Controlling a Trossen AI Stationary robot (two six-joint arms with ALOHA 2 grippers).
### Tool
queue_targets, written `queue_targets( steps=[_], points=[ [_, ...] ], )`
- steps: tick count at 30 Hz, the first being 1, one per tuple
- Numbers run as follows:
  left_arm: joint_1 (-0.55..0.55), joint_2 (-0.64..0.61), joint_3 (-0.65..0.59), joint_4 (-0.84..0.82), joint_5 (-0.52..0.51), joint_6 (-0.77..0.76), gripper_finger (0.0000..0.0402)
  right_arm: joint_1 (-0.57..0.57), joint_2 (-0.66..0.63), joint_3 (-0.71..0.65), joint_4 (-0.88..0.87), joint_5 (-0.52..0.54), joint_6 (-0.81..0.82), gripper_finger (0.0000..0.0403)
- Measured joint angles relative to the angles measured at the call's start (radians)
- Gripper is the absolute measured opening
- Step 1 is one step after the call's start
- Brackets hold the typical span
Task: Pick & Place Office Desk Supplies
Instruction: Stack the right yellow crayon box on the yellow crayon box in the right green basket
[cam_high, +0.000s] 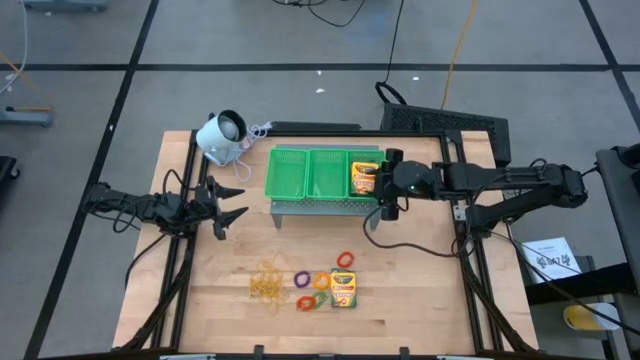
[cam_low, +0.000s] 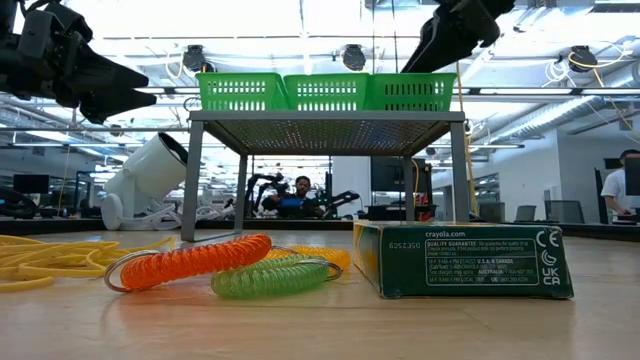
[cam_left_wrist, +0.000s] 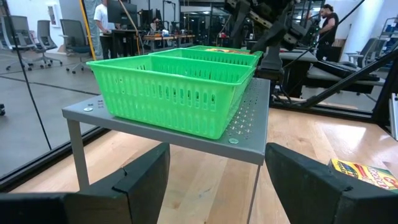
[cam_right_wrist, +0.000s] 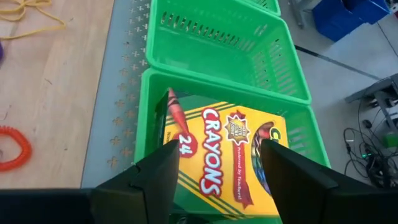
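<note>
Low view, nearest first: orange ring (cam_low: 190, 262) and green ring (cam_low: 270, 276) lie side by side at lower centre, touching. Crayon box (cam_low: 463, 259) lies flat, face up, just right of them, narrow edge panel to camera. Rubber bands (cam_low: 60, 256) spread at left edge.

High view, same group at bottom centre of table (cam_high: 420, 300): bands (cam_high: 266, 284) leftmost, then purple ring (cam_high: 302, 279), green and orange rings, box (cam_high: 343, 288) at right; red ring (cam_high: 346, 259) just above the box. A third box is not made out here; it may sit under the one in the tray.

Farther up: tray (cam_high: 310, 172) on a grey perforated stand (cam_high: 325, 206), upper centre. Rightmost compartment holds a crayon box (cam_right_wrist: 225, 152), face up and tilted against the wall. Other two compartments show only mesh.

Right gripper (cam_right_wrist: 217, 163) hovers directly over that box, fingers part open, nothing between them.

Left gripper (cam_high: 228, 201) at centre left of table, level with the stand, well apart from the supplies. Fingers part open, holding nothing; left wrist view looks past them at the tray side.

White camera device (cam_high: 221, 133) at upper left of table, beside the tray.
</note>
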Motion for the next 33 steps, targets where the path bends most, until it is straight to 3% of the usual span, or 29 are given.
queue_targets(
  steps=[21, 28, 33],
  points=[
    [0.0, 0.0, 0.0, 0.0, 0.0, 0.0, 0.0271, -0.002, -0.006, 0.001, -0.036, -0.046, 0.047, 0.0208],
    [0.0, 0.0, 0.0, 0.0, 0.0, 0.0, 0.0271, -0.005, 0.0, 0.001, -0.041, 0.102, 0.012, 0.0208],
    [0.0, 0.0, 0.0, 0.0, 0.0, 0.0, 0.0271, -0.005, -0.001, 0.001, -0.036, 0.132, -0.009, 0.0208]
  ],
)
